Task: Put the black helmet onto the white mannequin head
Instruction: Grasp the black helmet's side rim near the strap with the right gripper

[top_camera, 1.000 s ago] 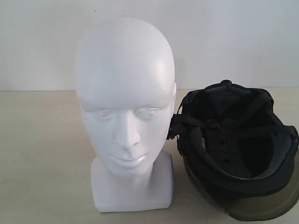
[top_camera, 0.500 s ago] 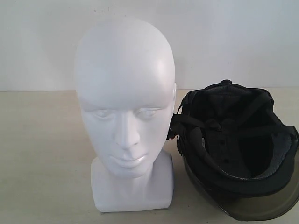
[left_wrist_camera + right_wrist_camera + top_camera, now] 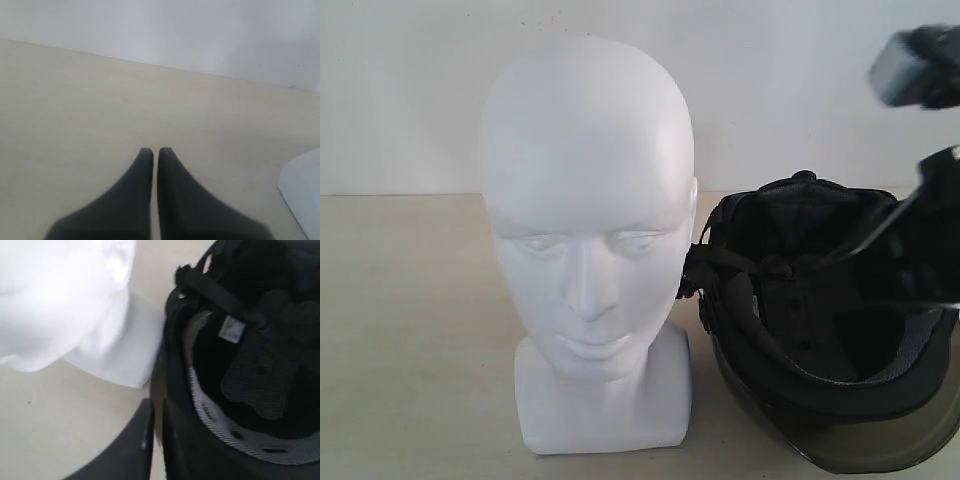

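The white mannequin head [image 3: 585,200] stands upright on its squarish base, facing the exterior camera. Close to its right lies the black helmet [image 3: 810,330], upside down, padded lining up and smoky visor [image 3: 880,450] at the front. Its chin straps [image 3: 720,265] hang toward the head. My right arm [image 3: 930,230] shows blurred above the helmet's right side. In the right wrist view the right gripper [image 3: 153,402] is shut, beside the helmet's [image 3: 250,365] outer rim and near the head's [image 3: 60,295] base. The left gripper [image 3: 151,151] is shut over bare table.
The table [image 3: 400,330] is pale beige, with a white wall [image 3: 800,80] close behind it. A corner of the mannequin's white base [image 3: 302,195] shows at the edge of the left wrist view.
My right arm has come into the exterior view from the upper right, over the helmet. The head and helmet have not moved.
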Motion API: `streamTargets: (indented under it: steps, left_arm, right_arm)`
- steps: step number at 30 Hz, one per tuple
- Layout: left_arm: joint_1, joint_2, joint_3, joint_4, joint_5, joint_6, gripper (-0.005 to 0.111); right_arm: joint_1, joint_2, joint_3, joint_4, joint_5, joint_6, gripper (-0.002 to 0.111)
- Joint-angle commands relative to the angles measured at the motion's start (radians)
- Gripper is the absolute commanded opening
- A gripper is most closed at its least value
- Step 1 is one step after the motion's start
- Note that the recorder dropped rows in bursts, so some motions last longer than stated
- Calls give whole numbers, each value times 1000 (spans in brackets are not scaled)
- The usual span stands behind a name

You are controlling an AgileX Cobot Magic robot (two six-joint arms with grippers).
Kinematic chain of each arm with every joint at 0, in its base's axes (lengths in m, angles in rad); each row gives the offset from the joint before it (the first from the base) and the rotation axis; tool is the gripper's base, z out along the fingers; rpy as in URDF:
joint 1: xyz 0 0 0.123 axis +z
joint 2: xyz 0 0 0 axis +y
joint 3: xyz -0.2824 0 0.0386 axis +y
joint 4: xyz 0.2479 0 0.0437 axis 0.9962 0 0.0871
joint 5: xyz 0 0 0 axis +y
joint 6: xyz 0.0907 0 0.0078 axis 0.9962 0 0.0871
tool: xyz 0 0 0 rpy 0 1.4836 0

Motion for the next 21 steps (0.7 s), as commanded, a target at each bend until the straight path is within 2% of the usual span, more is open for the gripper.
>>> streamTargets:
  steps: [1, 4, 6, 14, 21]
  left_arm:
    - [-6, -3, 3, 1, -7, -5, 4]
    - [-6, -3, 3, 1, -7, -5, 4]
    - [-6, -3, 3, 1, -7, -5, 4]
    - [-6, -3, 3, 1, -7, -5, 4]
    - [-6, -3, 3, 1, -7, -5, 4]
  right_arm:
    - [51, 126, -6, 28, -57, -4, 35]
    - [51, 200, -6, 20, -102, -6, 75]
    - [51, 236, -6, 18, -135, 9, 87]
    - [46, 381, -10, 7, -312, 26, 85]
    - [46, 480, -58, -56, -337, 82, 85]
